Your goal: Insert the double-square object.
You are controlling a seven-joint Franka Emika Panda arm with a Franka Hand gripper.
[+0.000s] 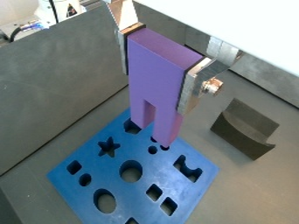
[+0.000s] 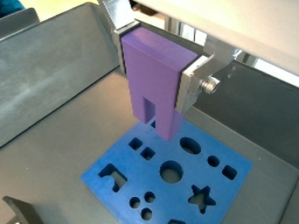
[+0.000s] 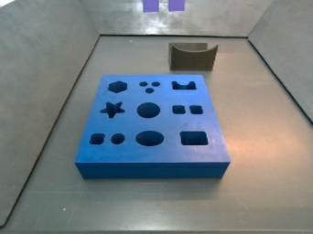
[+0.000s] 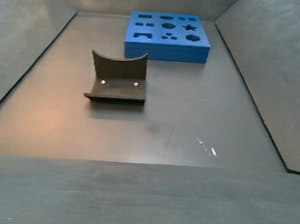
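Note:
The double-square object (image 1: 158,87) is a tall light-purple block with two square prongs pointing down. My gripper (image 1: 160,70) is shut on its upper end, one silver finger on each side, and it shows the same way in both wrist views (image 2: 156,70). The block (image 2: 152,83) hangs well above the blue board (image 1: 201,179), its prongs apart from the board's cutouts. In a side view only the prong tips (image 3: 164,5) show at the top edge, above the board (image 3: 153,167); the gripper is out of frame there. The board also shows in the far side view (image 4: 168,53).
A dark grey curved block (image 3: 192,57) stands on the floor beyond the board, also seen in a side view (image 4: 117,78) and a wrist view (image 1: 246,127). Grey walls (image 1: 59,79) enclose the floor.

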